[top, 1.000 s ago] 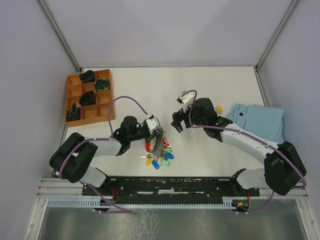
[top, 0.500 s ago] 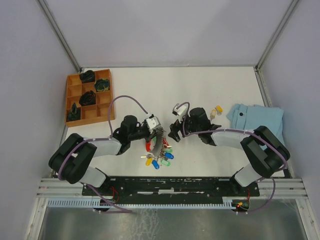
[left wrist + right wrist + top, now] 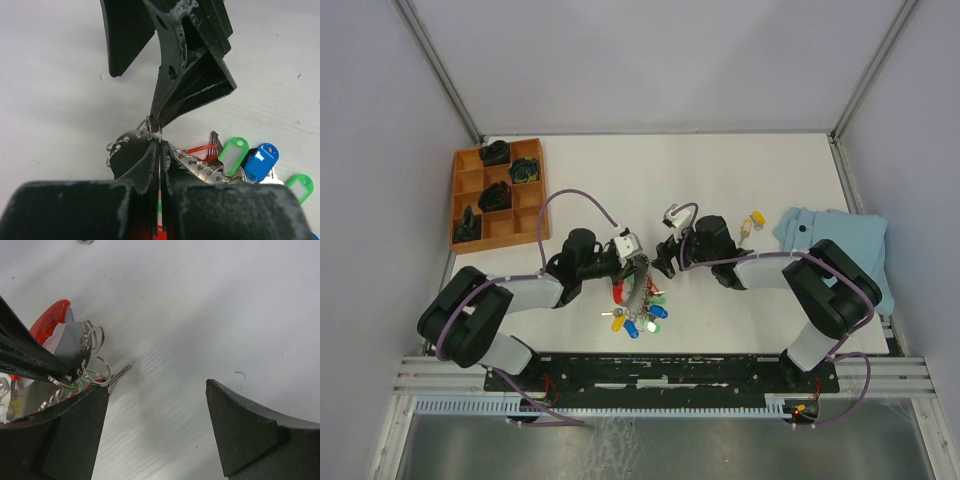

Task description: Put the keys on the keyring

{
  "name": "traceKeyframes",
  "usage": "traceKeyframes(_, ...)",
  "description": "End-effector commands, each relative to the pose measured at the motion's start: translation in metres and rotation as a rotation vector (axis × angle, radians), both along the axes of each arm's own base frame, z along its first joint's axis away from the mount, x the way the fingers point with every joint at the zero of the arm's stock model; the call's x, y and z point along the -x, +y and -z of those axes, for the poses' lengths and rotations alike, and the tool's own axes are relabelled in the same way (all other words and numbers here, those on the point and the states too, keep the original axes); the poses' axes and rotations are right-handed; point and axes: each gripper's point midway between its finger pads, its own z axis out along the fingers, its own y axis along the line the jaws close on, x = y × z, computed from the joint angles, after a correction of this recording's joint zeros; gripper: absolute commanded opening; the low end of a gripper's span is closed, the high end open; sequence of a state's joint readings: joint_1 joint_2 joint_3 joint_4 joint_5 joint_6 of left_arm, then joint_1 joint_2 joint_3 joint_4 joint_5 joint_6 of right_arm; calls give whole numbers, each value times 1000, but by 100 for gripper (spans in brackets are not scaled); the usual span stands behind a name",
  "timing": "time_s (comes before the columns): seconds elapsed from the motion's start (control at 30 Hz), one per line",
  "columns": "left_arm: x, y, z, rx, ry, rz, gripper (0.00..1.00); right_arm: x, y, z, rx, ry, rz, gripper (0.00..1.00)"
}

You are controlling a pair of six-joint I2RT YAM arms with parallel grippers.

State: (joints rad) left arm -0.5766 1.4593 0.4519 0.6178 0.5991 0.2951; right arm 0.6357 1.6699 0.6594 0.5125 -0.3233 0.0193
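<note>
Keys (image 3: pixel 642 316): tagged bunch lying on the tabletop (image 3: pixel 720 170) just ahead of the arm bases, between the two arms. From above I count blue, green and yellow tags. In the left wrist view a green tag (image 3: pixel 233 152) and a blue one lie side by side.
Keyring (image 3: pixel 202 171): grey chain and small rings with a red strap loop, directly beyond the bunch and touching it. I cannot tell which keys are actually threaded on. Its far end sits in the left hand's grip.
Left hand (image 3: pixel 159 142): closed, both fingers pinched flat on a thin metal part of the keyring.
Right hand (image 3: pixel 156 387): open, fingers well apart, and I see only bare tabletop between them. It stands just beyond the left hand's tips, facing them. One finger (image 3: pixel 70 435) sits beside the split rings (image 3: pixel 95 371); I cannot tell whether it touches them.
Cloth (image 3: pixel 840 245): light blue, folded, at the right edge of the tabletop.
Loose keys (image 3: pixel 754 218): two with yellow tags, side by side on the tabletop to the right of the right hand, well apart from the bunch and near the cloth's edge.
Tray (image 3: pixel 498 195): orange, divided, at the far left. Dark items sit in several compartments, too small for me to identify.
</note>
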Motion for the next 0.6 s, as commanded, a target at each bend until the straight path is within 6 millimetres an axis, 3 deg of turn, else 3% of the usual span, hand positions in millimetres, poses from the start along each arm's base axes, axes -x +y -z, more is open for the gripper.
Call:
traceKeyframes(0.0,-2,-13,-26,61,-29,47,3,-39,-4,-27,-44,-72,160,85)
traceKeyframes(0.3,-11,-10,-25,37,-8,-7,3,-17,-24,-45,19,-62,136,81)
traceKeyframes(0.43,-11,-11,-26,35,4,-8,3,11,-9,-57,-16,-44,-45,74)
traceKeyframes(0.57,-12,-11,-27,30,12,-10,3,27,3,-63,-34,-55,-184,64)
